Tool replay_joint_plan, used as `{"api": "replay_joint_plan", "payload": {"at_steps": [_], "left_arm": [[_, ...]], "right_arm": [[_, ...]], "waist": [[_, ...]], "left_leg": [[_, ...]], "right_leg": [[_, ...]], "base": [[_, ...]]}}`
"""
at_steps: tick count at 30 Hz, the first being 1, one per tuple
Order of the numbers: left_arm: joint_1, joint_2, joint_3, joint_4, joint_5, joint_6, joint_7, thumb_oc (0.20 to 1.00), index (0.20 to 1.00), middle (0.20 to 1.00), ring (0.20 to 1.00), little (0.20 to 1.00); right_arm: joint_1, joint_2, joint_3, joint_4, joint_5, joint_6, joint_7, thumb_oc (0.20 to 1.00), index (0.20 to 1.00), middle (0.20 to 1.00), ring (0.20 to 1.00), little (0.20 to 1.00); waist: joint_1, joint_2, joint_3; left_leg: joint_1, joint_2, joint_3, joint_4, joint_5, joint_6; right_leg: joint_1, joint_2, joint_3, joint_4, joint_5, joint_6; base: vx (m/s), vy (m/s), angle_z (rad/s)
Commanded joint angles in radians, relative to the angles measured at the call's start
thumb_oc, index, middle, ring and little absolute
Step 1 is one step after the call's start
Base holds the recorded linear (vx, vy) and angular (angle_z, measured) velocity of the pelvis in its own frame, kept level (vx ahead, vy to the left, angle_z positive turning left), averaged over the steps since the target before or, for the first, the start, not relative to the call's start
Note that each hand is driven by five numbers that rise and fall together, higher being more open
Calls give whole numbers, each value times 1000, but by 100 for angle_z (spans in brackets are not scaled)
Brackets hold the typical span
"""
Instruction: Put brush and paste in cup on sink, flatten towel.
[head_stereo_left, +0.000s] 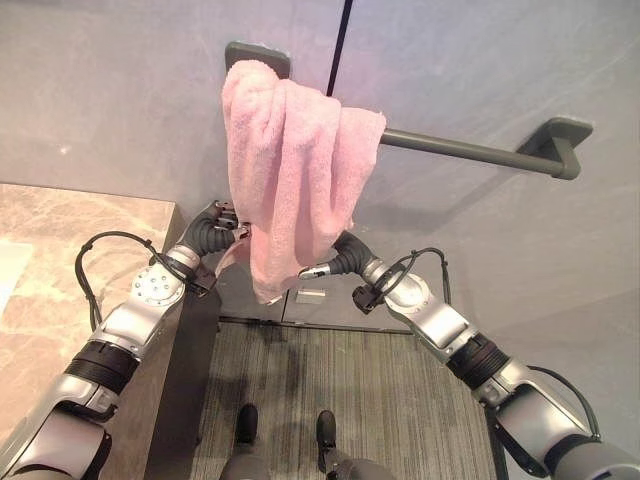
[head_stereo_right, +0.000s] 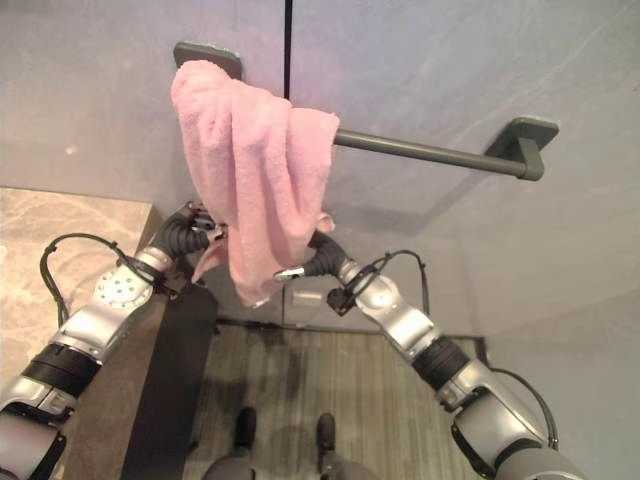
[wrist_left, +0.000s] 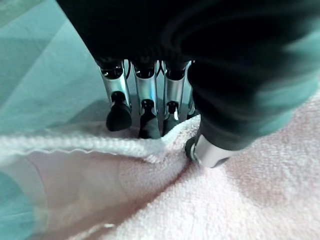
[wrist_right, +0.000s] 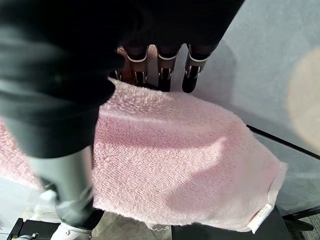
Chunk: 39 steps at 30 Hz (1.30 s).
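A pink towel (head_stereo_left: 290, 170) hangs bunched over the left end of a grey wall bar (head_stereo_left: 460, 150). My left hand (head_stereo_left: 212, 232) is at the towel's lower left edge. Its fingers (wrist_left: 145, 100) curl behind the cloth and its thumb presses on the front, pinching the hem of the towel (wrist_left: 250, 200). My right hand (head_stereo_left: 340, 258) is at the lower right edge. Its fingers (wrist_right: 162, 70) go behind the towel (wrist_right: 175, 165) with the thumb (wrist_right: 70, 185) in front, still open around the cloth. The rest of the bar to the right is bare.
A marble counter (head_stereo_left: 60, 260) lies at my left, with a dark cabinet side (head_stereo_left: 190, 370) below its edge. A grey wall stands close ahead. Striped flooring (head_stereo_left: 340, 380) lies below, between the cabinet and the wall.
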Motion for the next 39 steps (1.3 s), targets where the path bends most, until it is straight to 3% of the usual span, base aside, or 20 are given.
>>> {"api": "replay_joint_plan", "payload": {"at_steps": [1,10,17,23,34,39], "left_arm": [[-101,0,-10,66,-30,-38,38,200,200,200,200,200],[8,-57,42,13,-31,-41,20,200,200,200,200,200],[70,-54,86,-46,-54,-60,6,200,200,200,200,200],[163,-58,167,-166,-93,-84,-9,200,200,200,200,200],[377,-152,329,-472,-169,-136,-43,200,200,200,200,200],[454,-192,338,-576,-179,-148,-70,200,200,200,200,200]], "right_arm": [[-54,25,-25,-20,53,-60,-30,200,200,200,200,200],[103,-10,-76,-158,75,-82,11,200,200,200,200,200],[172,-57,-138,-295,118,-122,35,200,200,200,200,200],[243,-89,-218,-448,164,-165,54,200,200,200,200,200],[387,-112,-356,-646,235,-225,83,200,200,200,200,200],[453,-103,-386,-692,243,-253,96,200,200,200,200,200]], "waist": [[23,16,-7],[13,25,-26],[4,27,-35],[0,26,-46],[-3,30,-60],[-3,35,-50]], "left_leg": [[-5,-31,-3,3,-14,22],[28,-35,7,3,-30,24],[42,-31,15,3,-34,21],[53,-29,17,3,-36,19],[79,-33,22,3,-43,14],[74,-32,21,3,-39,12]], "right_leg": [[-41,-43,-17,-3,99,73],[-15,-48,-15,-3,90,71],[-8,-48,-16,-3,86,75],[1,-46,-14,-3,81,74],[27,-48,-19,-3,71,72],[22,-49,-24,-3,71,71]], "base": [[0,0,0],[12,5,0],[0,0,0],[0,0,0],[0,0,0],[0,0,0]]}}
